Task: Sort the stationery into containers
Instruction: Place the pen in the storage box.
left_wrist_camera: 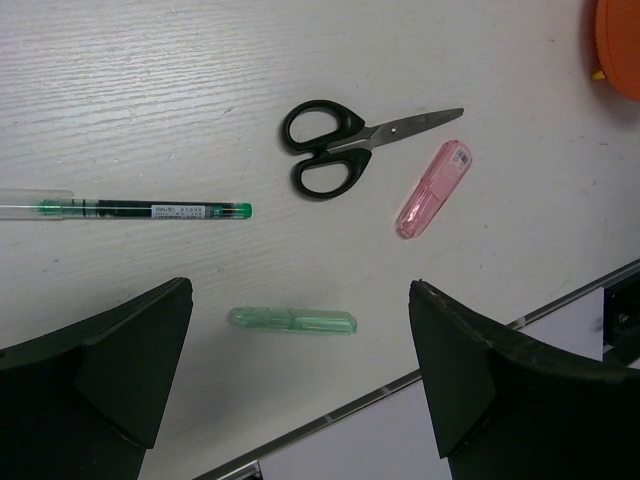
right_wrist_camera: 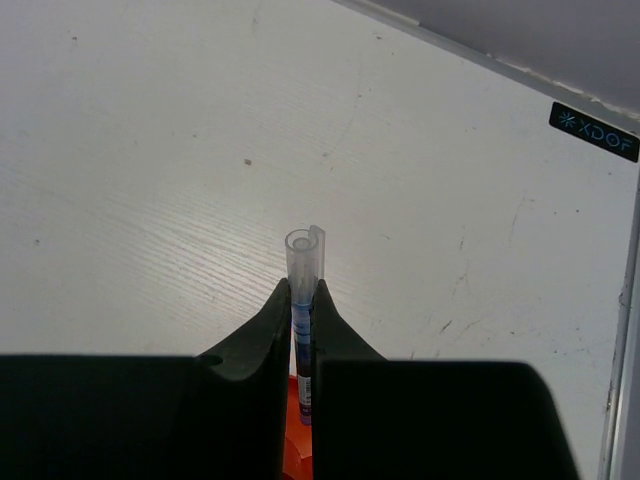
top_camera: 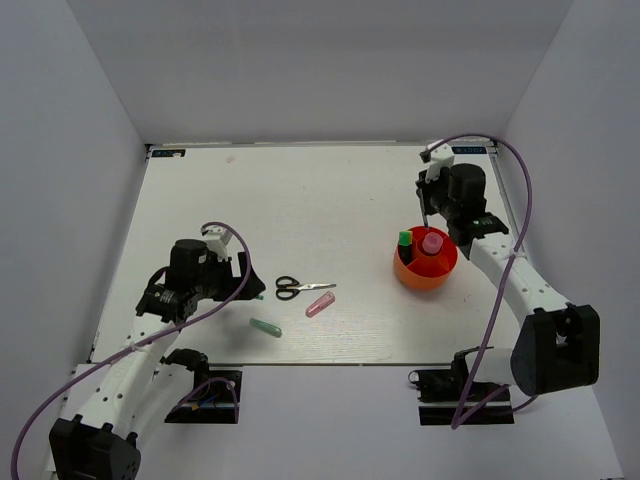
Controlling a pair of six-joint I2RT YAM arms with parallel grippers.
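1. Reaching from the near right corner toward the far right of the table (top_camera: pixel 300 190), the right arm (top_camera: pixel 500 275) is extended, with its wrist above the far rim of the orange cup (top_camera: pixel 408 273).
2. The left arm (top_camera: pixel 140 345) is bent low over the near-left area, wrist aimed at the loose items.
3. The right gripper (right_wrist_camera: pixel 302 300) has its fingers pressed together on a thin pen (right_wrist_camera: pixel 303 255) with a clear cap. The pen is held upright, and orange shows below the fingers.
4. The left gripper (left_wrist_camera: pixel 300 290) is spread wide, holds nothing and hangs above the table.
5. The orange cup stands right of centre and contains a green-capped marker (top_camera: pixel 405 240) and a pink-capped bottle (top_camera: pixel 431 243), both upright.
6. Loose on the table:
   - scissors (left_wrist_camera: pixel 335 145), blades closed;
   - green pen (left_wrist_camera: pixel 150 210), left of the scissors;
   - pink stick (left_wrist_camera: pixel 435 188), just right of the scissors;
   - green stick (left_wrist_camera: pixel 293 320), nearest the table's near edge, between the left fingers in the wrist view.
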